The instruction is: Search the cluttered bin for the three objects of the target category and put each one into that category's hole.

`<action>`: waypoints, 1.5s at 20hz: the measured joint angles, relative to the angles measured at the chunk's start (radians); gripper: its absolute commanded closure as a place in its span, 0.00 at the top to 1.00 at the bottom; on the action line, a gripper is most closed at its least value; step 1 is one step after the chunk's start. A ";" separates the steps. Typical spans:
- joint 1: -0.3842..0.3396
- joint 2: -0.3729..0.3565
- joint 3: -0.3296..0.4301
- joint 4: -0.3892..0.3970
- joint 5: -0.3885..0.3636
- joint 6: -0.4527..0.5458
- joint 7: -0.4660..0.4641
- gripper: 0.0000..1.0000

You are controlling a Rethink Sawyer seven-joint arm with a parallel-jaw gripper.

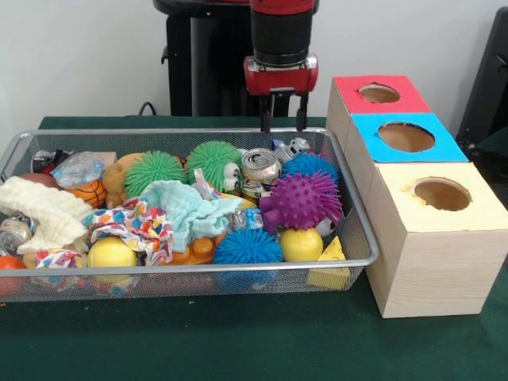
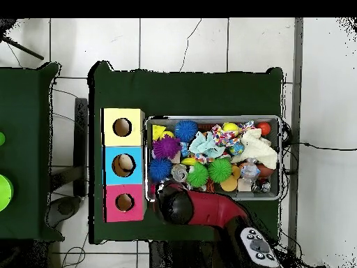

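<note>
I hold the gripper (image 1: 281,121), fingers apart and empty, above the silver mesh bin's (image 1: 361,230) far rim; sorting apparently unfinished.

arm (image 1: 282,32): cut off by top edge in front view; only lower section and gripper (image 1: 284,121) show
gripper, overhead: hidden under the arm's own body (image 2: 183,207)
bin (image 1: 361,230) left end: cropped by left edge, front view
orange ball (image 1: 8,263): partly out of frame at left edge
can (image 1: 13,232): mostly buried under white cloth (image 1: 44,210), label unreadable
orange toy (image 1: 194,250): mostly covered by teal cloth (image 1: 186,208), shape can't tell
hole interiors: dark; blue box hole (image 2: 123,165) shows something pale, too small to identify
small items at bin's far corner (image 1: 287,148): too small to name
green things (image 2: 3,188): cut by left edge, overhead
</note>
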 measured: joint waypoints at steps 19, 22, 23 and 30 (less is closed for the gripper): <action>-0.055 0.062 0.033 -0.090 -0.074 0.063 0.000 1.00; -0.058 0.085 0.037 -0.104 -0.084 0.063 0.000 1.00; -0.060 0.089 0.039 -0.107 -0.087 0.063 0.000 1.00; -0.113 0.095 0.082 -0.137 -0.115 0.063 0.000 1.00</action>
